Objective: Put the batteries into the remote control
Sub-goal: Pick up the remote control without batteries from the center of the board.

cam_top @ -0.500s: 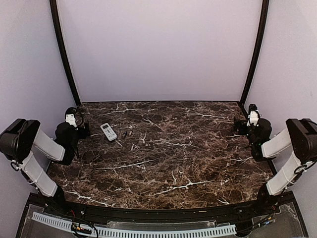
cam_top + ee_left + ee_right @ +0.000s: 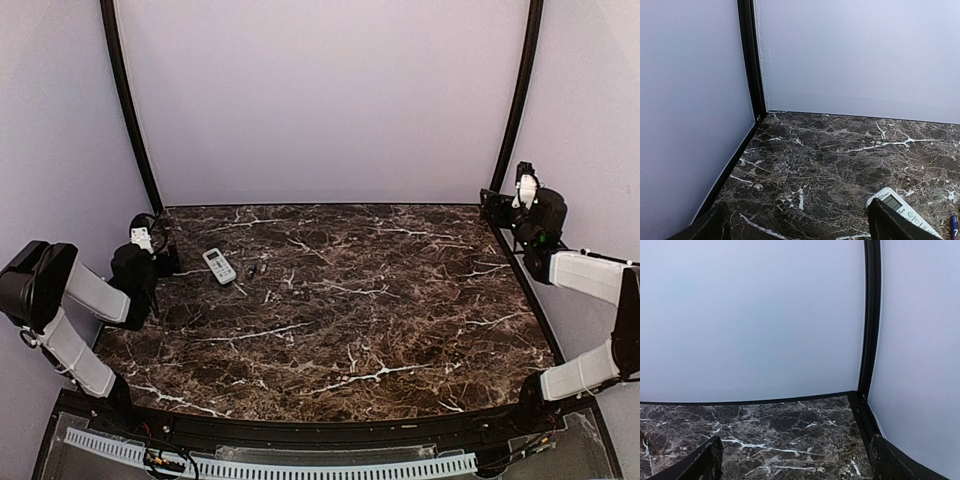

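Observation:
The white remote control [image 2: 219, 265] lies face up on the dark marble at the far left. It also shows at the bottom right of the left wrist view [image 2: 888, 202], display end away from me, partly behind my right finger. Two tiny dark batteries [image 2: 253, 270] lie just right of it, hard to make out. A small blue tip [image 2: 953, 227] at the edge of the left wrist view may be one of them. My left gripper [image 2: 166, 262] [image 2: 800, 232] is open and empty, low, just left of the remote. My right gripper [image 2: 492, 204] [image 2: 795, 467] is open and empty, raised near the far right corner.
Pale walls with black corner posts [image 2: 130, 110] close the table in at the left, back and right. The left wall and post [image 2: 751, 60] are close to my left gripper. The right corner post [image 2: 870, 315] is close ahead of my right gripper.
My right arm has risen almost straight up. My left arm has hardly moved. The remote and batteries lie where they were.

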Motion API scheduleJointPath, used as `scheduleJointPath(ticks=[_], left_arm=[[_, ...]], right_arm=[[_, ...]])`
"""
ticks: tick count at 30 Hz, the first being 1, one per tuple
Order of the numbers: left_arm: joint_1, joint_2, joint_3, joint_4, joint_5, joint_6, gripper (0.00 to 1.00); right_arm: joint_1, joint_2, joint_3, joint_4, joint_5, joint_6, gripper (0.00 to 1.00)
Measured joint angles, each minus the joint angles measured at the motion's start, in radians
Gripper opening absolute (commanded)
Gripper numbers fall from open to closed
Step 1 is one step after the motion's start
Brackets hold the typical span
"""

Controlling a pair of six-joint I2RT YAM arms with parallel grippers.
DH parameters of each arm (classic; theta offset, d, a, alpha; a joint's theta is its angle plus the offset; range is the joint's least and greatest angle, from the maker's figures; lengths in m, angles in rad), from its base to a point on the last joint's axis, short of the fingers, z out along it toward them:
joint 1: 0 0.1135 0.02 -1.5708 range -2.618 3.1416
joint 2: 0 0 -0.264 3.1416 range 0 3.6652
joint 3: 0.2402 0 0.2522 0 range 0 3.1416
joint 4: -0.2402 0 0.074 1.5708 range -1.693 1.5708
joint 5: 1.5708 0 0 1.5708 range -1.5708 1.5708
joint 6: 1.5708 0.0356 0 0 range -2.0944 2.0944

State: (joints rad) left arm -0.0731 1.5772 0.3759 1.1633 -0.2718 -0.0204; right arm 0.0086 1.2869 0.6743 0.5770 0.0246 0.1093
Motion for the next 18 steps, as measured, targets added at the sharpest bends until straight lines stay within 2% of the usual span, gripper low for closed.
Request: scheduleJointPath(ticks=[5,10,14,16,18], left_arm=[[-0.051,-0.006,-0.040,0.083,-0.050,0.037,0.92],[-0.060,-0.006,-0.047,0.114,-0.071,0.050,0.94],[-0.060,-0.006,-0.052,0.134,-0.084,0.060,0.99],[-0.067,-0.030,-0.052,0.097,-0.089,0.069,0.99],[-0.070,-0.105,-0.018,-0.040,-0.084,0.073,0.99]], right_arm=[[0.053,0.027,0.154,-0.199,-0.143,0.030,0.99],[0.178,0.096,0.219,-0.353,-0.163,0.032,0.99],[0.208,0.141,0.283,-0.446,-0.171,0.042,0.99],[0.214,0.151,0.312,-0.475,-0.173,0.043,0.99],[0.219,0.158,0.342,-0.492,-0.178,0.042,0.99]])
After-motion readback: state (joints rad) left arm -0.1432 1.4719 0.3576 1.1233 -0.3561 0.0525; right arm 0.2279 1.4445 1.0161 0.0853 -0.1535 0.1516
